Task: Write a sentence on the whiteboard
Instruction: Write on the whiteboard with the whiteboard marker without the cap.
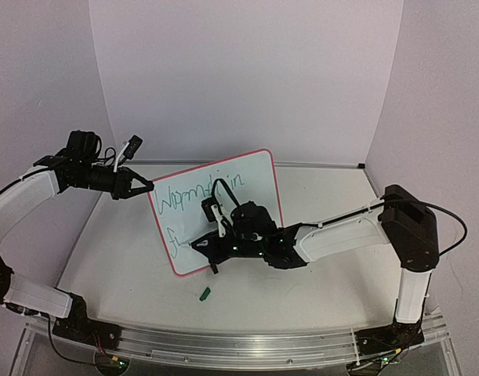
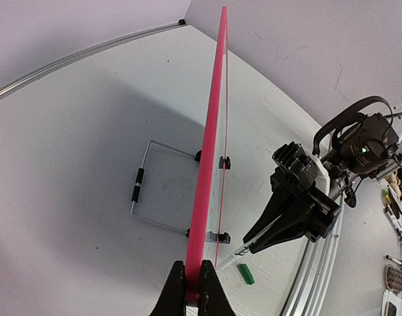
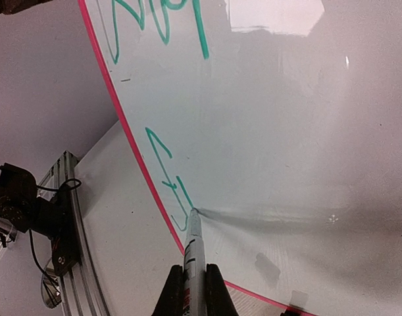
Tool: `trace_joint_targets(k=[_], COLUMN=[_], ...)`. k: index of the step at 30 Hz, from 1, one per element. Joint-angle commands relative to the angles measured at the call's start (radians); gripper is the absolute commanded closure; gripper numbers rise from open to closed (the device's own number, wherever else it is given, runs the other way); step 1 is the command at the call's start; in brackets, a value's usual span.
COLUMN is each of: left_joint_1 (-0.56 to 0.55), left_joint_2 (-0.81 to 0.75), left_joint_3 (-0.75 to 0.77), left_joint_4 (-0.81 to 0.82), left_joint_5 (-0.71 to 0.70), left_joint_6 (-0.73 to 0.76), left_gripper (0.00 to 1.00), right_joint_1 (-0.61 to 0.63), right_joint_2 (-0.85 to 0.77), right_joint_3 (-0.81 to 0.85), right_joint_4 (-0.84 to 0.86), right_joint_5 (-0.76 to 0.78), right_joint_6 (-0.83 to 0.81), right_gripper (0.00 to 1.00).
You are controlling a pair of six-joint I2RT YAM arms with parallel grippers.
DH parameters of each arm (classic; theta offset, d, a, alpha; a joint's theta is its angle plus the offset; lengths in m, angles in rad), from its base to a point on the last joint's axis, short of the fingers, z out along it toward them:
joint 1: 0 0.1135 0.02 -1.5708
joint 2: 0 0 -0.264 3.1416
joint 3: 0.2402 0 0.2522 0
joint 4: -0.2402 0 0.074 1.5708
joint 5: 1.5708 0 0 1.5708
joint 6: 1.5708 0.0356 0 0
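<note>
Whiteboard (image 1: 251, 184) stands abt mid-desk (image 1: 333, 294), a bit twd the left edge, written face twd the near edge. Thin pink-red frame all round, seen edge-on in the left wrist view. 2 black clip feet (image 2: 222, 162) grip its lower edge. A wire stand (image 2: 143, 191) lies flat on the desk on the back side, twd the far edge.

L jaws: clamped on the frame at the board's upper left corner, one of the fingers (image 2: 176, 289) on each side of the pink edge. L arm (image 1: 23, 200) reaches in from the left edge.

R jaws: clamped on a marker (image 3: 192, 260), barrel betw the 2 fingers, tip touching the board face low down, near its lower left corner and just inside the frame. R arm (image 1: 341, 235) stretches across from the right edge, in front of the board.

Sentence (image 1: 196, 192) in green script: top line reads approx "Warmth in". 2nd line is only a first letter or two (image 3: 166, 172) at the board's left side, w/ the marker tip at the end of the last stroke.

Small green cap (image 1: 205, 294) lies on the desk betw the board and the near edge, apart from both.
</note>
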Motion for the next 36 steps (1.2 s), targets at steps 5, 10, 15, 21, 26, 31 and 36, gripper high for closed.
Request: trace_joint_targets(k=[5,10,15,21,26,31,36], left_joint_1=[-0.038,-0.037,-0.037,-0.038,-0.038,-0.039,-0.04], left_joint_2=[0.032,0.03,0.028,0.029,0.029,0.03,0.031], left_joint_3=[-0.004,-0.004,-0.004,-0.004,-0.004,-0.004,-0.004], left_joint_4=[-0.053,-0.054,-0.054,-0.054,-0.054,-0.054,-0.054], left_joint_5=[-0.031,-0.029,-0.028,-0.028,-0.029,-0.029,-0.031], left_joint_6=[0.02,0.02,0.02,0.019,0.02,0.02,0.019], left_gripper=[1.0,1.0,1.0,1.0,1.0,1.0,1.0], right_joint_1=[-0.006,-0.006,-0.006,-0.006,-0.006,-0.005,-0.005], right_joint_2=[-0.017,-0.024,-0.044,-0.07,-0.124,-0.129,-0.087], right_joint_3=[-0.004,-0.015,-0.045,-0.076,-0.119,-0.116,-0.077], right_joint_4=[0.1,0.127,0.129,0.148,0.204,0.2,0.165], right_joint_5=[0.022,0.039,0.082,0.066,0.025,0.023,0.023], right_joint_6=[0.043,0.058,0.061,0.065,0.056,0.05,0.048], right_gripper=[1.0,1.0,1.0,1.0,1.0,1.0,1.0])
